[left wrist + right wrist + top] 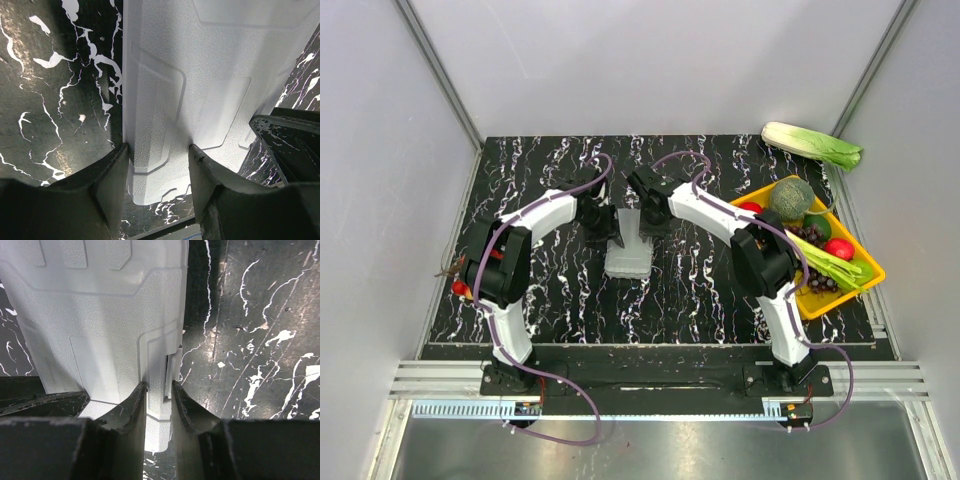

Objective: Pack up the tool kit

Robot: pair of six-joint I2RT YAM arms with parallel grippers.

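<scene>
The grey tool kit case (628, 256) lies shut in the middle of the black marbled table. Both grippers meet at its far end. My left gripper (604, 226) is closed on the case's edge. Its fingers (112, 175) straddle a raised panel at a corner of the case (215, 65), with the tips down at its surface. My right gripper (647, 222) has its fingers (136, 405) drawn close on the latch tab at the case's edge (100, 315). Some red and orange produce (457, 283) shows at the table's left edge, mostly hidden behind my left arm.
A yellow tray (868, 272) of vegetables and fruit stands at the right edge. A napa cabbage (812, 145) lies at the back right. White walls enclose the table on three sides.
</scene>
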